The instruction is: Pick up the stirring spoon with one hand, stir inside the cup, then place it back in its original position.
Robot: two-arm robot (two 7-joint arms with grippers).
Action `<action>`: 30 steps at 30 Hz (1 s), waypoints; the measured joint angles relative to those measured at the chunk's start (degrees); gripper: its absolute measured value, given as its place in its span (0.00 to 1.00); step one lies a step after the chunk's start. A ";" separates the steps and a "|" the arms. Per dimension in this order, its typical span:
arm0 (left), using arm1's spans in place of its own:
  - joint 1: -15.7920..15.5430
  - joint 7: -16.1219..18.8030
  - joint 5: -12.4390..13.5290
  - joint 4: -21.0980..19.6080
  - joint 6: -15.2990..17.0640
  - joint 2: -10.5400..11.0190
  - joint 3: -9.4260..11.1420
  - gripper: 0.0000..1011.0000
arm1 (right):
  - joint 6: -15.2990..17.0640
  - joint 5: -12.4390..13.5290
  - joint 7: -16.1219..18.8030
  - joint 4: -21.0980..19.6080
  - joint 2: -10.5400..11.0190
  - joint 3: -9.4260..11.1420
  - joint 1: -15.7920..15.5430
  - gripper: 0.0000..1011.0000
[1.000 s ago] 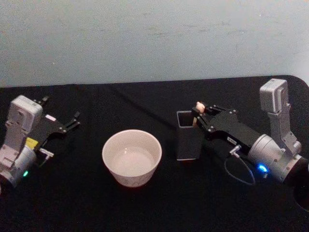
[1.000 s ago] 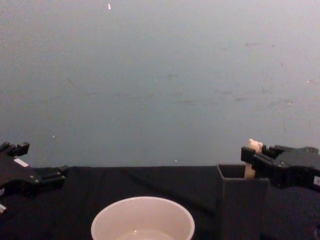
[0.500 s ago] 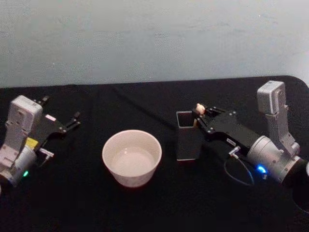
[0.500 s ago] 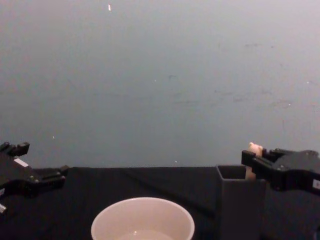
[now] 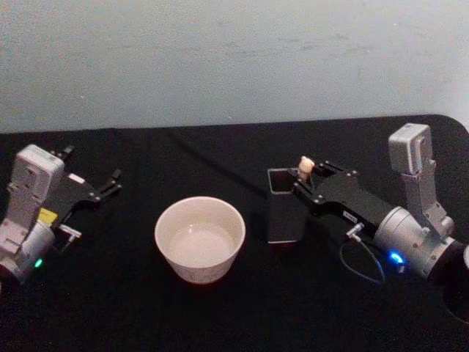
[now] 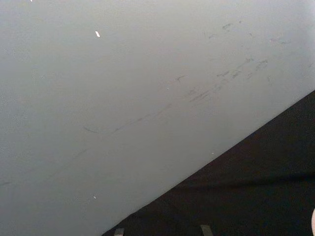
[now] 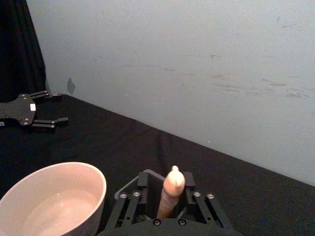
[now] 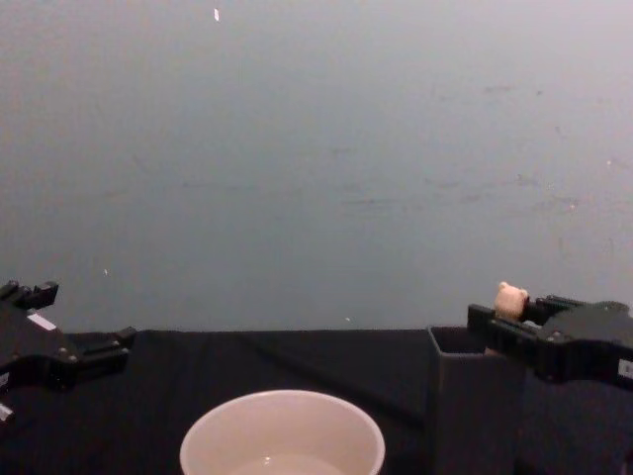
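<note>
Right wrist view shows the stirring spoon (image 7: 170, 192) best: its beige handle rises upright between the two jaws of the right gripper (image 7: 166, 199), bear-shaped knob on top, and the jaws are opening around it just below the knob. In the head view the spoon (image 5: 305, 167) stands at the right-hand wall of the dark grey square holder (image 5: 284, 218), its metal bowl hidden down inside, with the right gripper (image 5: 308, 180) reaching in from the robot's right at rim height. The step in hand looks like letting go of the spoon in the holder, and doing it well means opening the jaws clear of the handle before backing away: the holder is tall and narrow, so any sideways drag while the bowl is below the rim could catch a wall and tip it. Only once the jaws clear the handle should the arm draw back without it, away from the cream-white cup (image 5: 199, 238), which sits near the holder on the black tabletop (image 5: 220, 315). The jaws sit high on a tapered handle, so the spoon may pivot; slow motion suits. The left gripper (image 5: 108, 185) rests idle at the far left, its jaws spread.
</note>
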 joint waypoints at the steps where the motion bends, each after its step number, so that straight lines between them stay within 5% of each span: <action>1: 0.00 0.00 0.00 0.00 0.00 0.00 0.00 0.99 | -0.01 0.01 0.00 0.00 0.01 0.00 0.00 0.41; 18: 0.00 0.00 0.00 0.00 0.00 0.00 0.00 0.99 | -0.12 0.16 0.05 -0.06 0.04 0.04 0.04 0.94; 26: 0.00 0.00 0.00 0.00 0.00 0.00 0.00 0.99 | -0.87 0.82 0.61 -0.56 -0.07 0.69 0.05 0.99; 30: 0.00 0.00 0.00 0.00 0.00 0.00 0.00 0.99 | -2.72 2.06 0.52 -2.27 -0.42 2.79 0.18 0.99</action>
